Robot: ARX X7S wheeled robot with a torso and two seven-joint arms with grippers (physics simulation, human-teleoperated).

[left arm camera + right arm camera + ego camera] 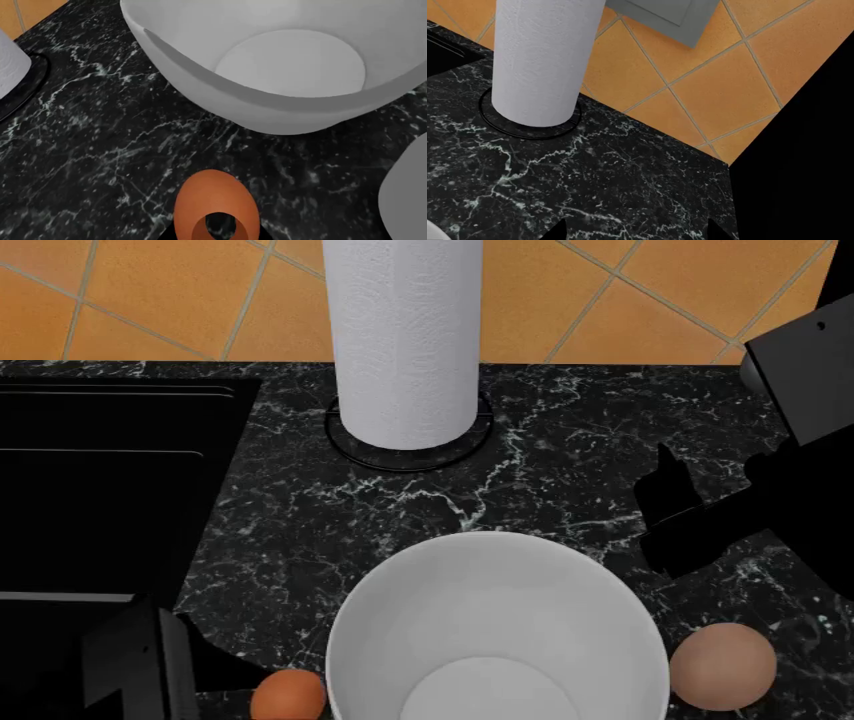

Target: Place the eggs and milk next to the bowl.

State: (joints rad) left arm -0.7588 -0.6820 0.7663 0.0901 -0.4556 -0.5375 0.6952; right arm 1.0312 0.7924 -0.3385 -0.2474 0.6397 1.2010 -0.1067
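The large white bowl (497, 625) stands at the near middle of the black marble counter and fills the upper part of the left wrist view (287, 75). The small orange-brown egg (287, 695) lies just left of the bowl. In the left wrist view this egg (213, 200) sits between the dark tips of my left gripper (217, 236), which close against its sides. The larger pale egg (722, 665) lies just right of the bowl. My right gripper (674, 510) hovers open and empty above the counter, right of the bowl; its tips stand wide apart (637, 235). The milk is out of view.
A tall white paper towel roll (400, 340) on a black ring base stands behind the bowl by the orange tiled wall. A black sink (94, 490) is at the left. A pale grey rounded shape (408, 195) at the wrist view's edge cannot be identified.
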